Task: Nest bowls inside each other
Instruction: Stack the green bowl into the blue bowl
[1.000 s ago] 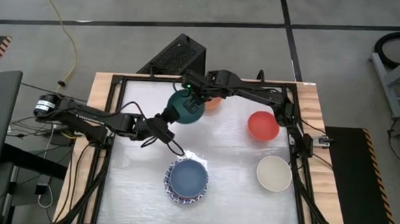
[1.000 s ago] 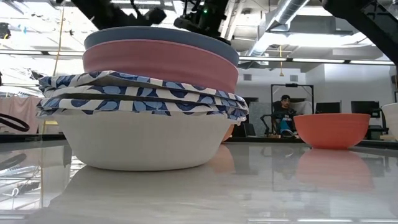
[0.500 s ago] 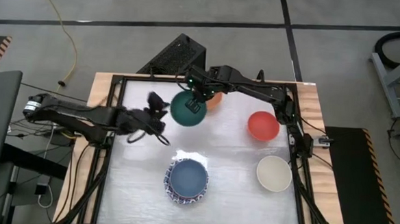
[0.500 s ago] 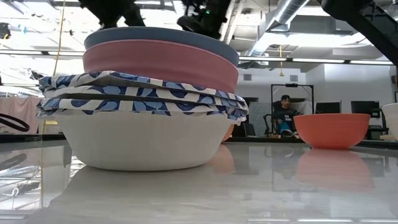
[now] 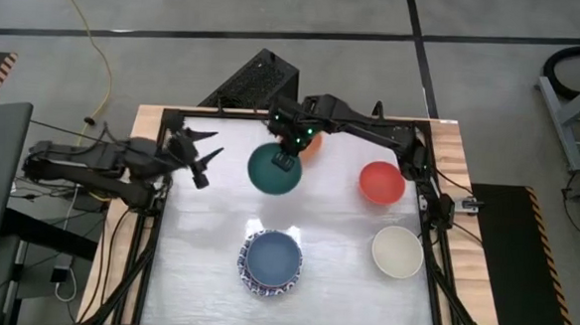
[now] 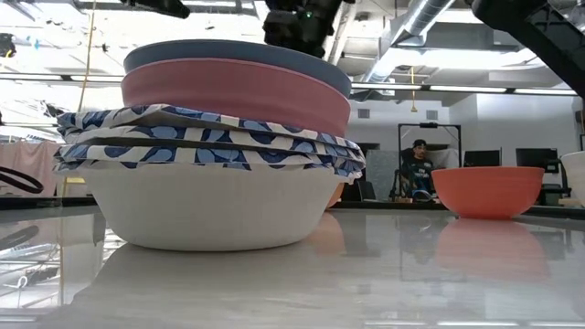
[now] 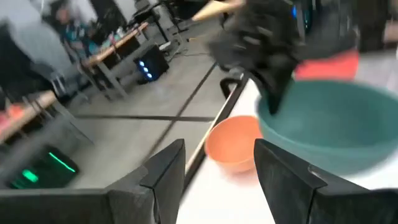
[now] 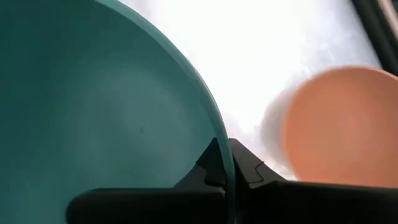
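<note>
Teal bowl [image 5: 273, 170] hangs upper centre of high view, rim pinched by right gripper [image 5: 288, 158]. Left gripper [image 5: 197, 158] at upper left, fingers spread, empty. Stack [image 5: 272, 263] lower centre, red bowl [image 5: 380, 182] & cream bowl [image 5: 398, 251] at right.

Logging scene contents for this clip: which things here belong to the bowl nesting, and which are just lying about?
Job:
- teal bowl, pinched at its rim by the right gripper
- nested stack
- orange bowl
- red bowl
- cream bowl
- left gripper, open

Lying about:
- black box
- yellow cable
</note>
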You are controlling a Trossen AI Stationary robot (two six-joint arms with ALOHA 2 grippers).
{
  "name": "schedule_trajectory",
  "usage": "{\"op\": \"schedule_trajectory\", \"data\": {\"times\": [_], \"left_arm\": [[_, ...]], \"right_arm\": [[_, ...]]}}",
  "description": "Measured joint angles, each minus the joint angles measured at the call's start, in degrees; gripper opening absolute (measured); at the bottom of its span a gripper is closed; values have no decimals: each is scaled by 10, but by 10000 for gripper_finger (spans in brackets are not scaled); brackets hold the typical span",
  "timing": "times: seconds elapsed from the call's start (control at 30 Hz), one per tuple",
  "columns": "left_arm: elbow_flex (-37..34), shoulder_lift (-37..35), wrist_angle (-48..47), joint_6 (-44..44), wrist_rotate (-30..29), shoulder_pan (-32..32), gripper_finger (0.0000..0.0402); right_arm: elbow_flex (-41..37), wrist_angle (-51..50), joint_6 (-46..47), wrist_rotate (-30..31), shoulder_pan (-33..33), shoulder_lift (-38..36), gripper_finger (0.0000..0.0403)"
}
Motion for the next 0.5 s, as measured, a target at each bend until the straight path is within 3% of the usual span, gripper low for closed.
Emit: {"op": "schedule_trajectory", "data": {"times": [0.27,0.5], "left_arm": [[0,-62,-19,-207,15,0,181],[-1,-79,-19,-249,36,0,181]], "right_arm": [[0,1,-53,-15,74,0,10],[0,4,-125,-29,136,0,10]]}}
